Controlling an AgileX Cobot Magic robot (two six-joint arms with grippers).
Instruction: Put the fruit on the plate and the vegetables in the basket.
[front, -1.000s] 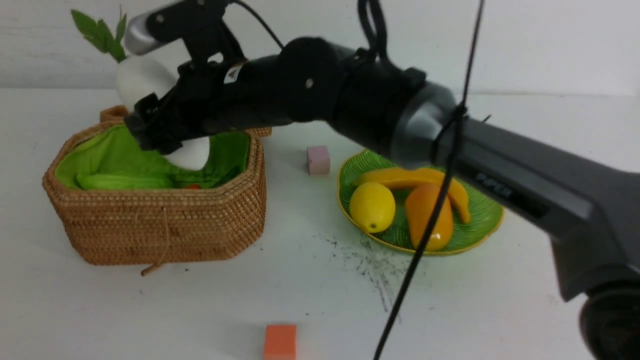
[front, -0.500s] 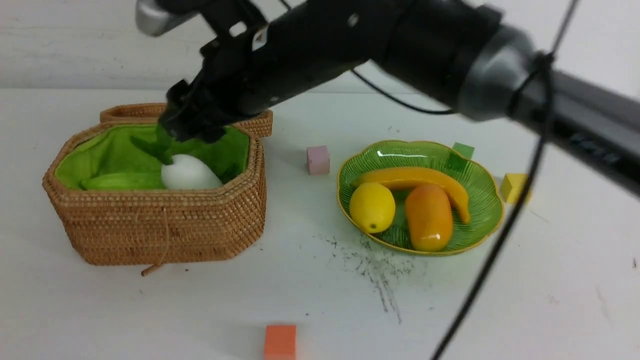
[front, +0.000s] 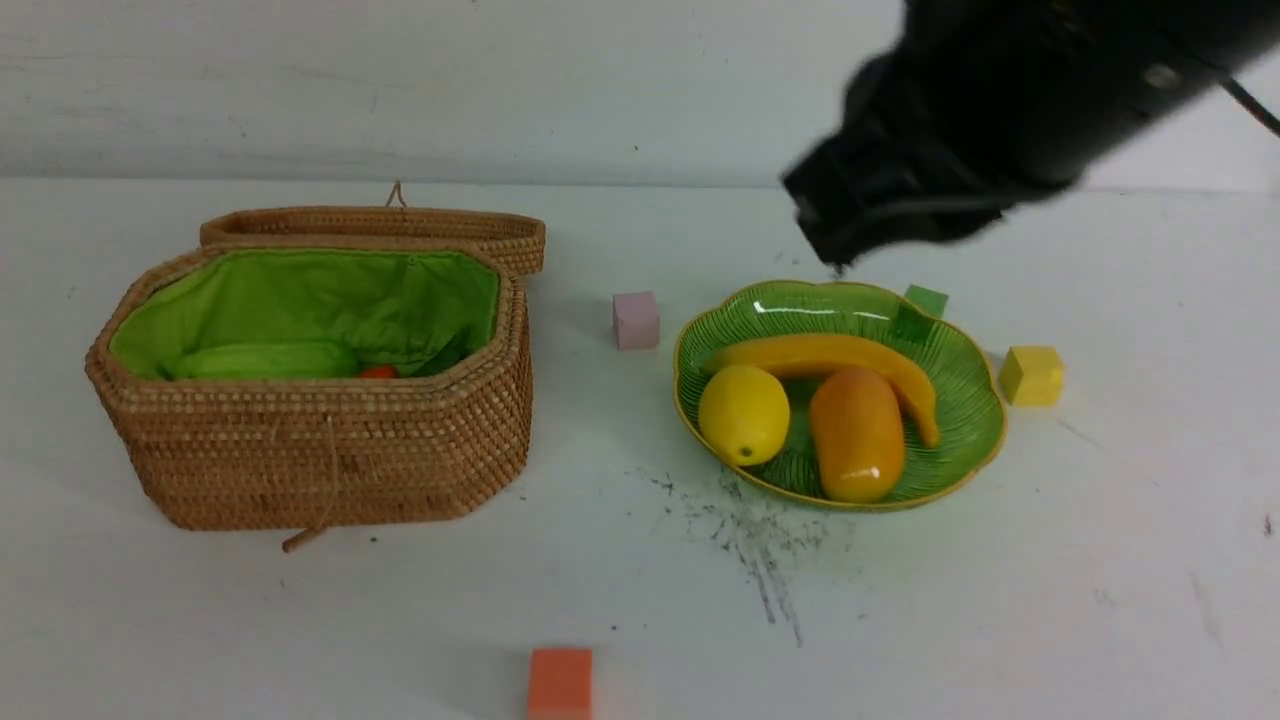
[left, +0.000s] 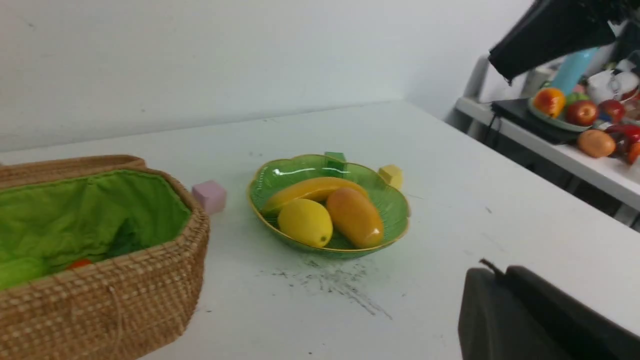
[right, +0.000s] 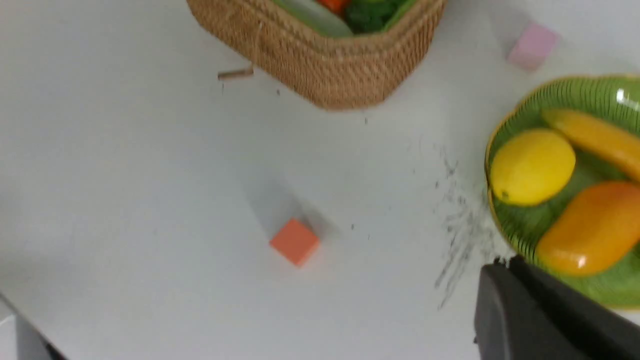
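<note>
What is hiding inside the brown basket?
Inside the basket you can see its green cloth lining, a light-green gourd, a bit of orange carrot and something pale. The wicker wall covers whatever lies lower down.

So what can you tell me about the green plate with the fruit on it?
The plate is a shallow, shiny green dish with fine ribs, a wavy leaf-like edge and a thin yellow rim. It looks like glazed ceramic or glass. It sits flat on the white table, to the right of the basket. Inside lie a banana, a lemon and a mango, close together. A small green cube sits just behind its far edge.
</note>
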